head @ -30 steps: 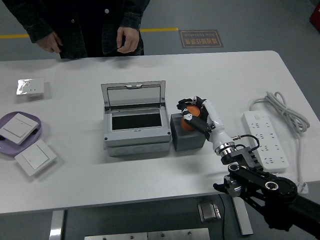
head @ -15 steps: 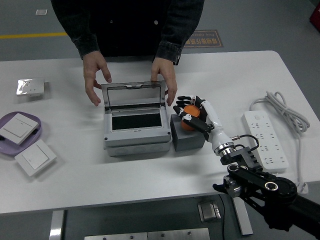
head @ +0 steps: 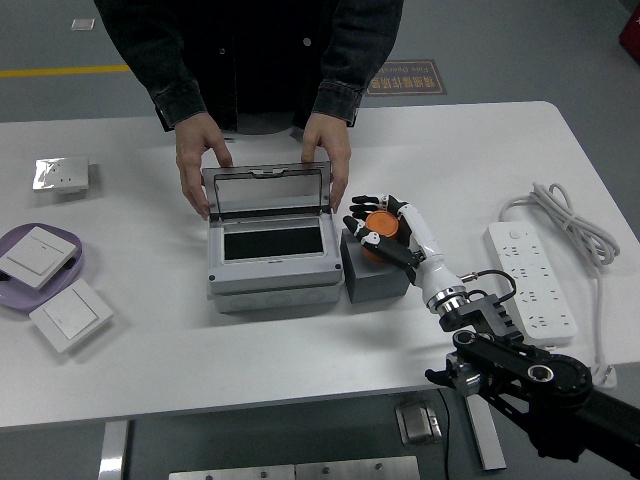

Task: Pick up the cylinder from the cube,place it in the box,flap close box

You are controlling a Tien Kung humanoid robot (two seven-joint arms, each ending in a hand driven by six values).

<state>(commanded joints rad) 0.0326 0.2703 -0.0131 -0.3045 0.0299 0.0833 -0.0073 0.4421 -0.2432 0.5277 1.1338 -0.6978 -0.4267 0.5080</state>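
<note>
An orange cylinder [head: 379,224] is held in my right hand [head: 377,224], whose fingers are curled around it just above the dark grey cube [head: 374,278]. Left of the cube stands the grey box [head: 270,260], its clear lid [head: 266,189] raised upright and its dark inside showing. A person at the far side has both hands [head: 199,160] on the lid's two sides. My left arm does not show.
A white power strip [head: 530,280] with a coiled cable lies at the right. Far left are a purple plate [head: 66,240] bearing a white switch, another switch [head: 68,314] beside it, and a wrapped switch [head: 60,174] further back.
The person stepped up to the table and brought both hands onto the box lid's sides. My right hand has opened its grip slightly and shifted the cylinder a little left.
</note>
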